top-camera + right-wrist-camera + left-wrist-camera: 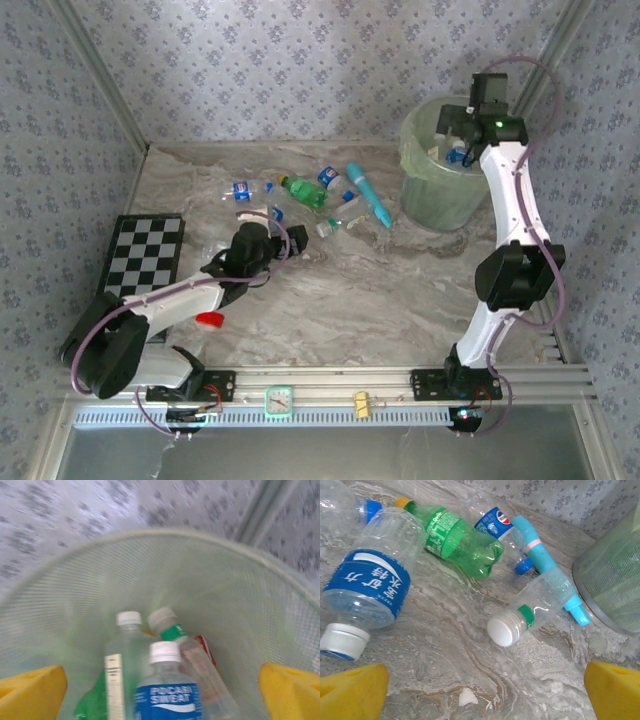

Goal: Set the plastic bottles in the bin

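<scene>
Top-down look at a glossy, marbled grey-beige surface enclosed by pale floral-patterned wall panels. At 2 o'clock of the surface, a round translucent pale green bin, fine mesh texture across its wall, narrowing slightly toward the base. Above the bin's mouth, right gripper, its yellow wedge-shaped fingers spread wide, released, grasping nothing. Down inside the bin: a clear Pocari Sweat bottle with blue label and white cap, a taller clear bottle at its 10 o'clock, a clear bottle with a green neck band at its 12 o'clock, and crumpled green plastic low at 9 o'clock. Toward 11 o'clock of the surface, a loose cluster of plastic bottles lying flat: a green ridged soda bottle with yellow cap; a clear dented water bottle with blue wrap label and white cap at its 8 o'clock; a small clear bottle with white cap and green band at its 4 o'clock, just beside a slim teal tube. At the cluster's 7 o'clock, left gripper low over the surface, yellow pads wide apart, released, empty. Flat black-and-white checkered board at 9 o'clock; small red block beside the left arm.
</scene>
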`<state>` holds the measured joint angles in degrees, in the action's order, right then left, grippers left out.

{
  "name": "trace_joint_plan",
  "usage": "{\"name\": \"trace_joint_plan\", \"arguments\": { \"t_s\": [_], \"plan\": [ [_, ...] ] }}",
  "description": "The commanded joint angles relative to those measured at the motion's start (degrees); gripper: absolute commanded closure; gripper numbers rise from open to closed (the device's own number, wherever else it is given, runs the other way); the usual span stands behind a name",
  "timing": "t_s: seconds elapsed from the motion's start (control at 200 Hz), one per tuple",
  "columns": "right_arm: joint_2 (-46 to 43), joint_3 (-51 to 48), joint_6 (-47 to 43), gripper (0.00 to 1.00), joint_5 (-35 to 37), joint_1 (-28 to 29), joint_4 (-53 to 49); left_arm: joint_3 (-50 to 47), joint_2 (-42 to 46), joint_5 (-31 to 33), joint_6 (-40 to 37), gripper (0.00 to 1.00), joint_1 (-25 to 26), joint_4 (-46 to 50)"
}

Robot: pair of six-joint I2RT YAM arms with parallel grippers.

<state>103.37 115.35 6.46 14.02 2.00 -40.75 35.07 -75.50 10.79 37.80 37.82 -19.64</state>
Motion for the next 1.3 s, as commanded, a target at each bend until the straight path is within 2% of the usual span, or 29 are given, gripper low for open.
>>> {"name": "trace_joint_plan", "arguments": {
  "t_s": [0.0,0.195,0.355,0.555,0.73,0.945,1.294],
  "plan": [
    [-5.5,0.8,-4.4,0.0,4.1,4.9,3.7,-0.6,2.1,3.5,2.9,0.0,-0.7,1.8],
    [-9.8,-4.2,-5.3,0.0,4.1,14.2,6.0,-1.4,5.4,7.1,5.2,0.0,-2.5,7.9],
    [-13.2,-11.4,-3.6,0.0,2.5,21.5,11.9,-2.4,8.9,9.5,7.0,0.0,-4.7,13.4],
    [-15.7,-20.6,-0.5,0.0,-1.3,28.0,16.6,-3.7,11.6,12.3,11.4,0.0,-7.6,18.4],
    [-15.6,-25.3,0.3,0.0,0.1,32.9,17.5,-3.6,10.6,12.5,16.0,0.0,-10.3,21.5],
    [-15.0,-28.6,1.1,0.0,2.0,35.8,16.7,-1.2,6.6,13.0,24.0,0.0,-13.6,27.7],
    [-14.1,-30.8,2.1,0.0,2.4,36.5,14.0,2.0,-0.6,7.9,33.4,0.0,-19.5,28.5]
  ]
}}
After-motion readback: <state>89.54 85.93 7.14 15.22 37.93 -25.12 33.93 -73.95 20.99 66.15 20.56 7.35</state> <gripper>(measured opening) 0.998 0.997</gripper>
